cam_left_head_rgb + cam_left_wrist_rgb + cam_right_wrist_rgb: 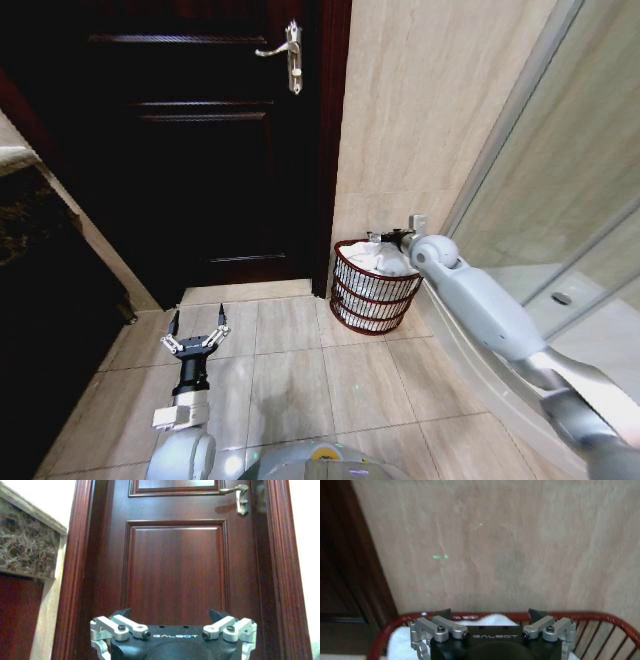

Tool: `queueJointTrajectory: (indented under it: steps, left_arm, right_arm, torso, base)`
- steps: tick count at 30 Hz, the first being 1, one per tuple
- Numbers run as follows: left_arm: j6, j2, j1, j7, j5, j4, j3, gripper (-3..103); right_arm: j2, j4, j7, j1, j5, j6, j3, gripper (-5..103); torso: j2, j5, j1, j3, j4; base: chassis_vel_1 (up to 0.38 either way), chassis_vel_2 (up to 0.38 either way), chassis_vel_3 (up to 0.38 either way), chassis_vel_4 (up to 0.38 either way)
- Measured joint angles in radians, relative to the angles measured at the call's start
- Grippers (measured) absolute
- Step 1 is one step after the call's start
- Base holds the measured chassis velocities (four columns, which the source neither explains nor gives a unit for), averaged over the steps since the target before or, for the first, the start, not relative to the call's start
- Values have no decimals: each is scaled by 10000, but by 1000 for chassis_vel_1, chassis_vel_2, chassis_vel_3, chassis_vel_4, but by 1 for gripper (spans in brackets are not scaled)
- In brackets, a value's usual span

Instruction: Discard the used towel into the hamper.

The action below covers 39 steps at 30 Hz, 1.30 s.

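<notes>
At the far left of the head view a dark marble-fronted counter (pixel 40 250) runs along the wall, its pale top edge showing near the upper left corner. Next to it, low over the tiled floor (pixel 290 380), the left gripper (pixel 197 326) hangs idle with its fingers spread wide and nothing between them, pointing toward the dark wooden door (pixel 190 150). In the left wrist view the same left gripper (pixel 170 614) faces the door (pixel 175 566) square on, jaws wide apart, with the silver lever handle (pixel 239 497) high up and the counter's marble edge (pixel 27 547) off to one side. Further right in the head view, the hamper (pixel 373 288) stands on the floor in the corner where the door frame meets the beige tiled wall (pixel 430 110), just beside the curved base of the glass shower enclosure (pixel 560 200). A white towel (pixel 385 258) lies inside the hamper, bunched up to about rim height. The right arm reaches across from the lower right, and the right gripper (pixel 398 238) sits just above the hamper's rim over the towel. In the right wrist view the right gripper (pixel 490 613) is opened wide and holds nothing, with the towel (pixel 485 620) directly below it inside the red wire rim of the hamper (pixel 600 617) and the wall behind.
</notes>
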Motion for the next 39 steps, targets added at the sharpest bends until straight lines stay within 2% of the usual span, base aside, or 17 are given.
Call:
queueJointTrajectory:
  steps: [14,17,20,28,39]
  left_arm:
    - [15,-100,-91,-6,95,147,62,100]
    - [28,-97,-109,-9,99,145,57,100]
    - [29,-97,-107,-11,99,146,44,100]
    - [27,-80,-105,-13,52,222,-53,100]
    - [-21,-56,-137,-12,24,349,-58,100]
  right_arm:
    - [-16,-614,-211,-633,718,-595,270,100]
    - [200,-951,-301,-567,840,-1019,280,100]
    - [420,-1203,-302,-489,826,-1125,292,100]
    - [714,-1834,-331,-375,672,-1144,121,100]
    - [688,-1988,-378,-499,713,-1144,253,100]
  torso:
    - [0,0,0,-1,-3]
    - [0,-1,0,-1,-3]
    - [1,-3,0,-2,-1]
    - [1,-1,0,-2,-1]
    - [1,0,0,-1,-1]
  base:
    - [0,0,0,0]
    - [0,0,0,0]
    - [0,0,0,0]
    - [0,0,0,0]
    - [0,0,0,0]
